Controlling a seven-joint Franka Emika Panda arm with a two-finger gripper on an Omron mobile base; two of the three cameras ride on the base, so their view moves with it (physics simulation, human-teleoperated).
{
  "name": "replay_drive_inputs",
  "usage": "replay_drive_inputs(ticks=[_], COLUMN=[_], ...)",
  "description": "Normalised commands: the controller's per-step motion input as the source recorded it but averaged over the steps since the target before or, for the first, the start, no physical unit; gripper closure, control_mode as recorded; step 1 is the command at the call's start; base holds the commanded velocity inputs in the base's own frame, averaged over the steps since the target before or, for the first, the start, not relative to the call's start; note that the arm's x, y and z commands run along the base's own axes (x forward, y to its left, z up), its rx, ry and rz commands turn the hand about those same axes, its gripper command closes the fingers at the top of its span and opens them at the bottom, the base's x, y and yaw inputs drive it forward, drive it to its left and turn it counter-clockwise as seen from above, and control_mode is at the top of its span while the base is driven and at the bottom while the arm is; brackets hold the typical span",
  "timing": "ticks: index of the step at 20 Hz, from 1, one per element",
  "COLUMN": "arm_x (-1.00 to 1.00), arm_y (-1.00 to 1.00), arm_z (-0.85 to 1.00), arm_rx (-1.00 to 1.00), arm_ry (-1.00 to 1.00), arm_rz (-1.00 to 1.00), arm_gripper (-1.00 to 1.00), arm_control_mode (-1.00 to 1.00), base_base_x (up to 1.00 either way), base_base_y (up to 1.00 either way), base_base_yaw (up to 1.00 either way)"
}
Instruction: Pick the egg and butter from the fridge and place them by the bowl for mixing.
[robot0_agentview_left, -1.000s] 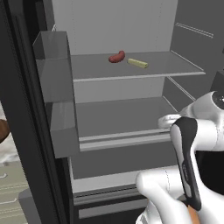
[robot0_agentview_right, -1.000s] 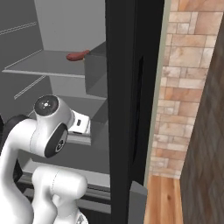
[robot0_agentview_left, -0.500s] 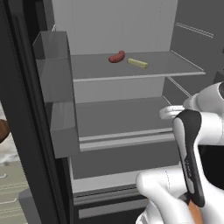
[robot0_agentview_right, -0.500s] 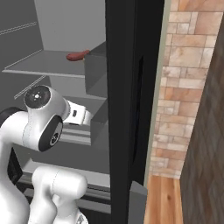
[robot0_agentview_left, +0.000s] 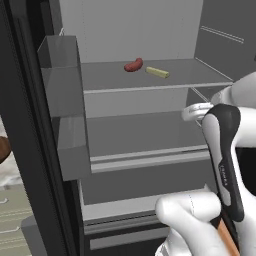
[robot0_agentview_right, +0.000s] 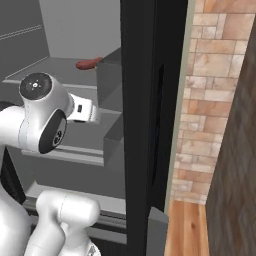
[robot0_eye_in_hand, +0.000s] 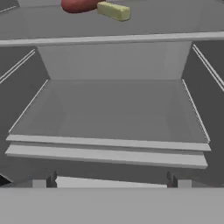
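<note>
So the fridge (robot0_agentview_left: 30, 125) is standing wide open, grey inside. The butter (robot0_agentview_left: 157, 72) is lying on the upper shelf (robot0_agentview_left: 150, 85), and right beside it to the left there's a red sausage-looking thing (robot0_agentview_left: 133, 65), the two just about touching in the hand view. I can't spot the egg. The gripper (robot0_eye_in_hand: 112, 183) is pointed into the compartment under that shelf, fingers (robot0_eye_in_hand: 41, 181) spread wide apart with nothing between them, well below the butter. Grey door bins (robot0_agentview_left: 65, 100) hang on the left, and a bit of the brown bowl (robot0_agentview_left: 3, 149) peeks out past the door edge
</note>
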Motion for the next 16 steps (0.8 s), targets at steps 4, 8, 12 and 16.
replay_drive_inputs(ticks=[4,8,12,16], arm_x=[0.00,0.07,0.02,0.17], arm_y=[0.13,0.07,0.01,0.00], arm_z=[0.57,0.42,0.02,0.20], arm_rx=[0.00,-0.03,-0.10,-0.03], arm_ry=[0.00,-0.02,-0.34,-0.15], arm_rz=[0.05,0.01,0.10,0.01], arm_gripper=[-1.00,-1.00,-1.00,-1.00], arm_control_mode=[-1.00,-1.00,-1.00,-1.00], base_base_x=[0.00,0.00,0.00,0.00], base_base_y=[0.00,0.00,0.00,0.00], base_base_yaw=[0.00,0.00,0.00,0.00])
